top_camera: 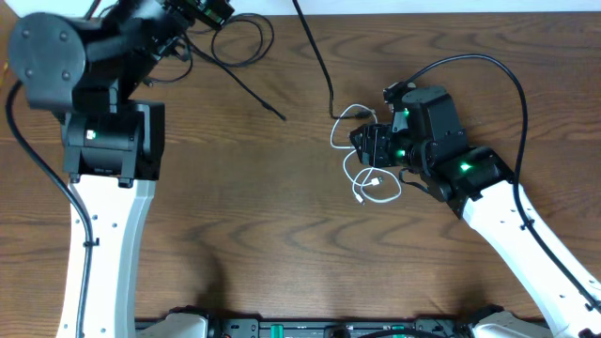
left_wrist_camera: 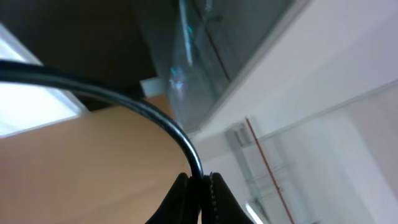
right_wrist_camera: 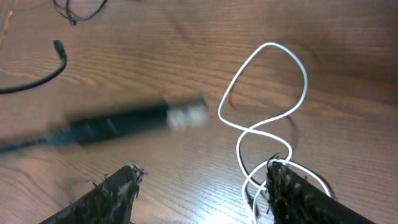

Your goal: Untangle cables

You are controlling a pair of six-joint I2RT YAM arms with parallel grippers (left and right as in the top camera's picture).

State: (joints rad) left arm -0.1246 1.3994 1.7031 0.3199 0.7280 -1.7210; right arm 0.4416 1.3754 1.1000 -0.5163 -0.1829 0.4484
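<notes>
My left gripper (top_camera: 208, 11) is raised at the table's far left edge, shut on a thin black cable (left_wrist_camera: 127, 99) between its fingers (left_wrist_camera: 200, 186). Another black cable loops on the table (top_camera: 246, 45) and ends near the middle (top_camera: 282, 116). The held cable (top_camera: 319, 66) runs from the far edge to a silver-tipped plug (right_wrist_camera: 130, 121), which looks blurred. The white cable (top_camera: 374, 180) lies in loops under and beside my right gripper (top_camera: 362, 143). In the right wrist view my right gripper (right_wrist_camera: 202, 180) is open low over the wood, with the white loops (right_wrist_camera: 273, 81) at its right finger.
The brown wooden table (top_camera: 235, 216) fills the view. My right arm's thick black cable (top_camera: 512, 84) arches above its wrist. The looped black cable's end also shows in the right wrist view (right_wrist_camera: 57, 51). The left wrist camera faces up at walls and windows.
</notes>
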